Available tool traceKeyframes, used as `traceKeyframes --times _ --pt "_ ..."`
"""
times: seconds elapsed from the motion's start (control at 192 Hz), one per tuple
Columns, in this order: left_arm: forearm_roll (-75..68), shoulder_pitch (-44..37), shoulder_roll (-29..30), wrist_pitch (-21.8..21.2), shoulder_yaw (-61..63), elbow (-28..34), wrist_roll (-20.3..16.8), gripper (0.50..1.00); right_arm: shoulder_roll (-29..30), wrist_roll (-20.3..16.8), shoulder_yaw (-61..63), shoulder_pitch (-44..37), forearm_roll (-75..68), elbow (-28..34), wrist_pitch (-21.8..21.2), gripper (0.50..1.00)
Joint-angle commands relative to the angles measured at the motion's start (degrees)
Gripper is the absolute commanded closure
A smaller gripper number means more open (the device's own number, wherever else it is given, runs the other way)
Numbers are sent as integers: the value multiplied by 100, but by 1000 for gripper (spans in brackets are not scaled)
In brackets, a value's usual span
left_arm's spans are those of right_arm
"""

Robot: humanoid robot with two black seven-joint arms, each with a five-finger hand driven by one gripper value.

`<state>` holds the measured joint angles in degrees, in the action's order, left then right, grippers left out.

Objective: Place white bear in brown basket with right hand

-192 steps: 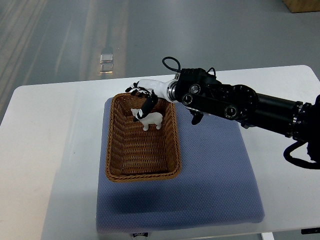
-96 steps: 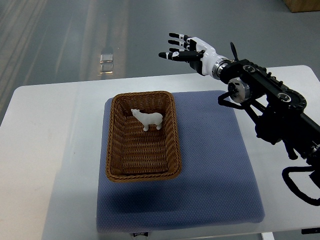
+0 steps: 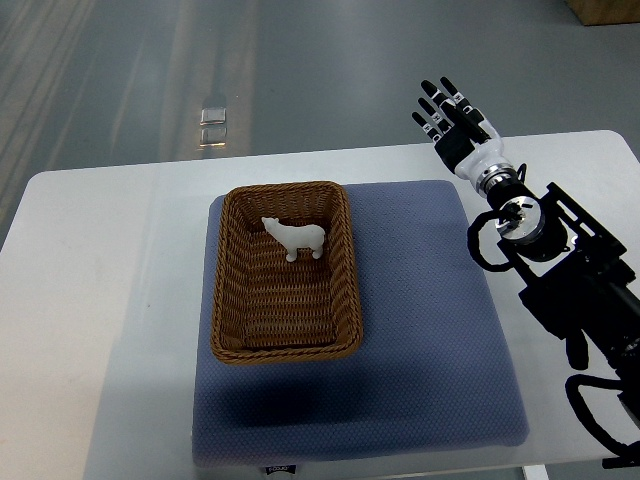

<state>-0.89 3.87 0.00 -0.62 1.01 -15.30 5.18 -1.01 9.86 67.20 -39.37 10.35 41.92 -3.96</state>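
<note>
Bear point(image 3: 295, 238) stands upright inside the basket point(image 3: 285, 345), toward its far end. Basket rests on a blue mat point(image 3: 420, 330) on the white table point(image 3: 100, 320). Right hand point(image 3: 455, 125) is raised past the table's far edge, fingers spread, holding nothing.

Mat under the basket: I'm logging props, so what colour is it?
Blue-grey mat, finely dotted texture; the top view shows it.
</note>
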Motion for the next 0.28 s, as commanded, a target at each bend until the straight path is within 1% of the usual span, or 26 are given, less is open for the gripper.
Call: traceKeyframes --times 0.0,0.193,0.271 --pt "1 -1 0 0 5 0 1 500 48 174 -5 44 -217 -17 -87 576" --pt "1 -1 0 0 5 -9 1 500 74 183 -14 123 -235 -17 -307 576" --pt "1 -1 0 0 5 -9 0 500 74 183 -23 132 -235 -17 -307 576"
